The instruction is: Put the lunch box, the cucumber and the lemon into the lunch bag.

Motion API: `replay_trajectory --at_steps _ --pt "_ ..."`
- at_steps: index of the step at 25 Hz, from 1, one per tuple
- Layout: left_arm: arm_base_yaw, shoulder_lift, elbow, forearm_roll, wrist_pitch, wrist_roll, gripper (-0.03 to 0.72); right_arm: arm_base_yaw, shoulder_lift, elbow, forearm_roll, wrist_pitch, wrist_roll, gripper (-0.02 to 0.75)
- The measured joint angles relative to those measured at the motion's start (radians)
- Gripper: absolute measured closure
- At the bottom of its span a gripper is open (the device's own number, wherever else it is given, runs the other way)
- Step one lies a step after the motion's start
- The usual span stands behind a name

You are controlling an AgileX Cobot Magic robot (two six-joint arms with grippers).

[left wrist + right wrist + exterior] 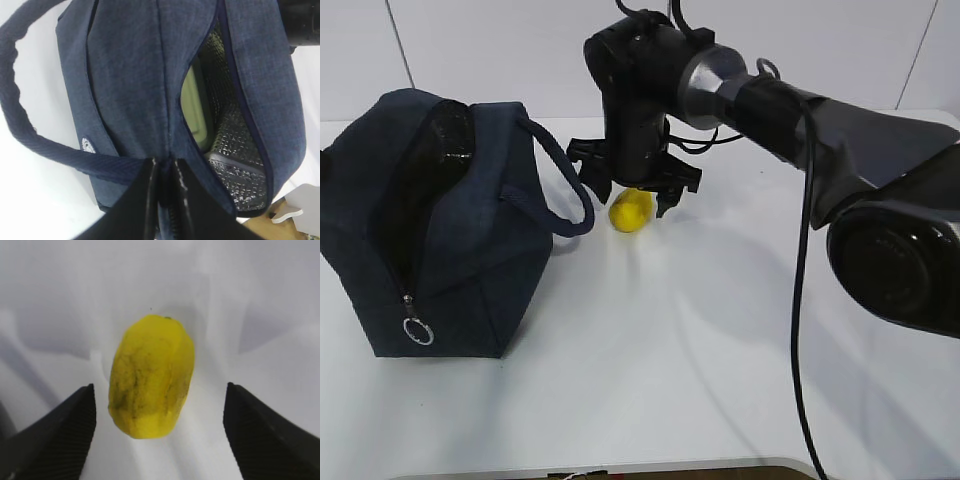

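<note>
- my right gripper (157, 440) is spread wide, the lemon (151, 376) centred between its fingers: i lower, then close across its narrow width.
- my left gripper (165, 200) pinches the lunch bag (130, 85) rim, holding the mouth open.

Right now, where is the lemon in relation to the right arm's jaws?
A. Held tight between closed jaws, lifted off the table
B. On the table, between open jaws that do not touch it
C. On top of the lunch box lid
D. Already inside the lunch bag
B: in the right wrist view the lemon lies on the white table with a gap on each side to the open jaws of the right gripper.
</note>
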Motion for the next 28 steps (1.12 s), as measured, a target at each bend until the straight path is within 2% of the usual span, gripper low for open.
replay_trajectory --at_steps 9,28 --pt "0.000 0.000 0.000 0.000 -0.002 0.001 0.677 -0.001 0.000 0.000 -0.002 -0.011 0.002 0.143" --pt "0.000 0.000 0.000 0.002 -0.005 0.003 0.677 -0.001 0.020 0.000 -0.004 -0.045 0.003 0.147"
